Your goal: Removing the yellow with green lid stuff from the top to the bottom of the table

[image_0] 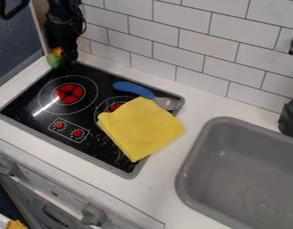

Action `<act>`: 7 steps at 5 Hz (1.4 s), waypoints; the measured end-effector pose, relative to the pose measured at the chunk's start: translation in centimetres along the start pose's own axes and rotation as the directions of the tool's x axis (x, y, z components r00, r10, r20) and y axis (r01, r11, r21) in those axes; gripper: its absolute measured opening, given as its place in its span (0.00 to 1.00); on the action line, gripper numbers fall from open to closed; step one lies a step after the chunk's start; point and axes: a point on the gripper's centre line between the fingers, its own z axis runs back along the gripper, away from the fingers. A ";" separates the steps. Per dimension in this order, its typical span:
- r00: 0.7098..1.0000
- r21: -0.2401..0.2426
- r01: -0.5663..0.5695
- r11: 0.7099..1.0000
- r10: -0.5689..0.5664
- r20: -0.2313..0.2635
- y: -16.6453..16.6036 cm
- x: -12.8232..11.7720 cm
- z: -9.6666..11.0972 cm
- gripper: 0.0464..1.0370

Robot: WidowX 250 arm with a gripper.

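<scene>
Tiles (194, 39) rise behind counter (167, 179), stovetop (38, 118) and sink (195, 167).

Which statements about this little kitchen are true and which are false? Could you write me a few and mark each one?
1. The yellow cloth lies partly on the black stovetop and partly on the white counter. True.
2. The blue-handled spoon is inside the sink. False: it lies on the stovetop, by the cloth.
3. The robot's gripper is near a green and orange thing. True.
4. The wall behind the counter is bare wood. False: it has white tiles.
</scene>
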 end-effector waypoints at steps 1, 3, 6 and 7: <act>1.000 -0.009 -0.001 1.000 0.001 -0.005 0.0 0.2 -0.4 0.96; 1.000 -0.039 -0.011 0.999 0.010 -0.025 -1.0 -0.3 -1.9 0.70; 1.000 -0.156 0.001 0.988 -0.005 -0.028 -1.8 -1.3 -1.1 0.70; 1.000 -0.211 -0.018 0.977 0.015 -0.014 -1.4 -2.3 1.0 0.70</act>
